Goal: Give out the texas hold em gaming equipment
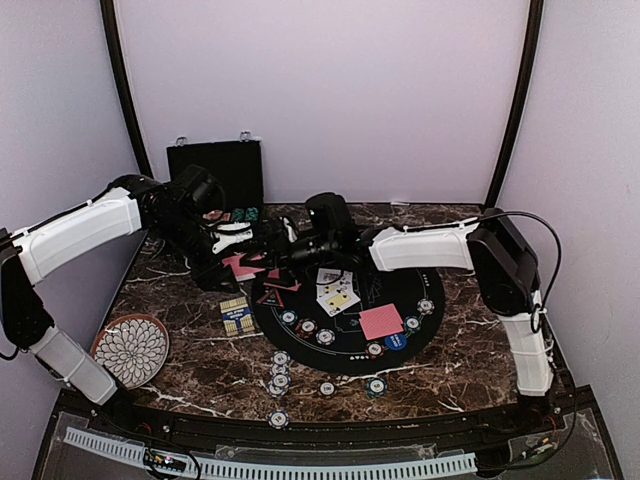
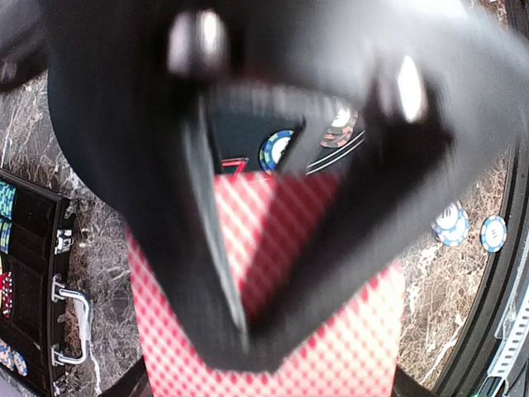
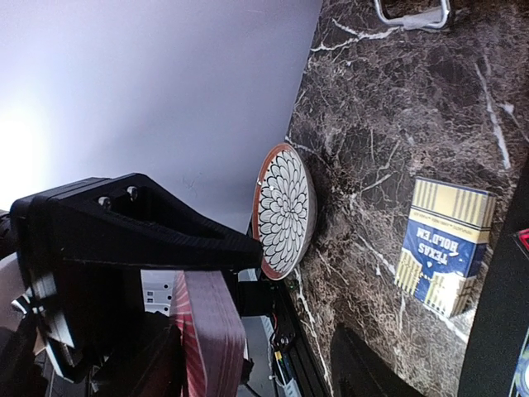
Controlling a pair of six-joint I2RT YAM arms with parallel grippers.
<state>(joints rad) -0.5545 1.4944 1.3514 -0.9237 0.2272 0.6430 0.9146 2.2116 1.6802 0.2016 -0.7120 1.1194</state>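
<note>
Cards: red-backed deck, checker-pattern back, held above the table at the mat's far-left edge, clamped edge-on; stack edge visible in the right wrist view.
Face-up cards lie fanned on the black mat, far side.
One face-down red card lies flat on the mat, right of centre.
Chips: striped-edge, flat, strung along the mat's near arc and right side.
More chips cluster on marble just off the mat's near-left edge; one lies nearer the table's front edge.

We see the card box lying left of the round mat, chips along its near edge. The plate sits far left, the case stands behind.
</note>
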